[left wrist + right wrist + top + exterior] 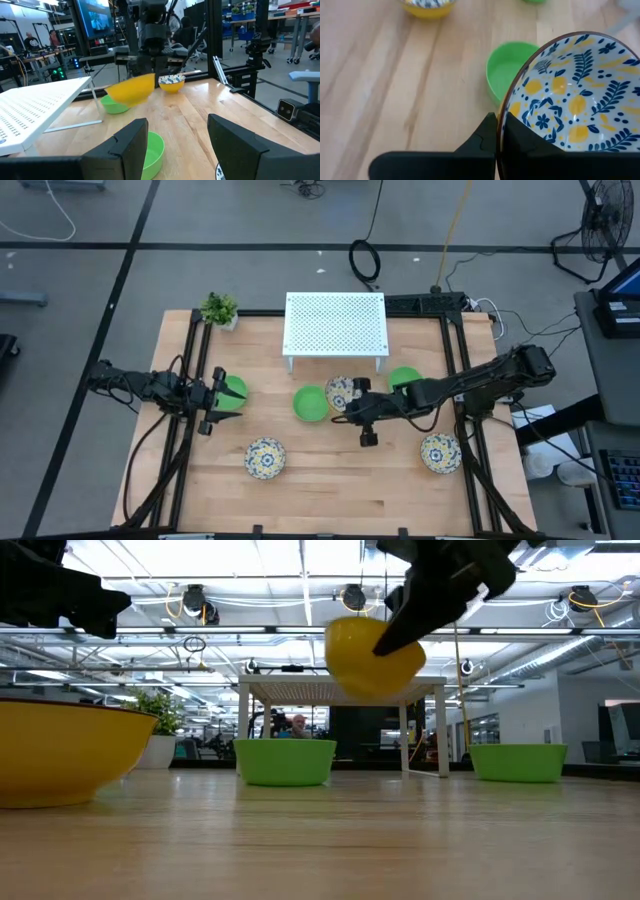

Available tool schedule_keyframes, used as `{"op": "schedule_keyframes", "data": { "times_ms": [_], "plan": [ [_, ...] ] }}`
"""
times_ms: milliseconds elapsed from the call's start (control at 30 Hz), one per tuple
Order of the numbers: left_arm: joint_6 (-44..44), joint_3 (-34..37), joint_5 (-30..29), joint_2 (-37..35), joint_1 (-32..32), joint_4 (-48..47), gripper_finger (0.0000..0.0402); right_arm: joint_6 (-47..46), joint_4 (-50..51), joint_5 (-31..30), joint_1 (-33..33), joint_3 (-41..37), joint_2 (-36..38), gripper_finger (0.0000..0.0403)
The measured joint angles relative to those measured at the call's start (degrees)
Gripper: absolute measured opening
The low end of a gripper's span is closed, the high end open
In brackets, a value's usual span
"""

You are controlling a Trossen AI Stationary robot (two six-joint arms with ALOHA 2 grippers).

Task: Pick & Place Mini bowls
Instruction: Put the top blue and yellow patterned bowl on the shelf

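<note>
Wooden planks make up the table (330, 480), with a white perforated rack (335, 323) standing at its far edge and a small potted plant (219, 308) at the far left corner. Six mini bowls are spread over it. The right gripper (352, 402) holds one patterned bowl (575, 95) clear of the wood, near the middle of the table just beside a green bowl (310, 402); in the right wrist view its fingers pinch the rim, one inside and one outside the wall. Another green bowl (404, 378) sits behind the right arm, a patterned one (440, 452) near the right edge, and another (265, 457) toward the front left. The left gripper (212, 397) waits at the left side with its jaws about half open, well above the table and clear of the third green bowl (233, 392). Judged by looks, the bowls are light, rigid and smooth, probably glazed or hard plastic, so slippery under the pads and liable to chip if dropped. The thin upright rim looks like the best place to grip, and the held bowl hangs tilted from its one-sided grip, which suggests it could swing or slip if moved fast.
</note>
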State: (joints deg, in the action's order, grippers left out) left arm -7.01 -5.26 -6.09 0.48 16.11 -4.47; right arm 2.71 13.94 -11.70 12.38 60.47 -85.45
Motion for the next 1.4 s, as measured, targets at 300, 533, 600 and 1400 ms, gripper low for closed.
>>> {"op": "schedule_keyframes", "data": {
  "times_ms": [300,533,600,1400],
  "plan": [
    [0.01,0.0,0.0,-0.01,0.01,0.0,0.0212,5.99,-2.85,-0.41,-0.21,3.34,0.0,0.0001],
    [0.0,0.0,0.0,-0.01,-0.01,0.0,0.0212,12.43,7.79,-1.47,-5.6,13.37,0.0,0.0001],
    [0.0,0.0,0.0,-0.01,0.01,-0.01,0.0212,15.14,12.34,-4.09,-7.72,17.35,0.0,0.0001],
    [0.0,0.0,0.0,-0.01,-0.01,-0.02,0.0212,15.88,37.93,1.46,-38.76,29.71,-1.62,0.0001]
  ]
}}
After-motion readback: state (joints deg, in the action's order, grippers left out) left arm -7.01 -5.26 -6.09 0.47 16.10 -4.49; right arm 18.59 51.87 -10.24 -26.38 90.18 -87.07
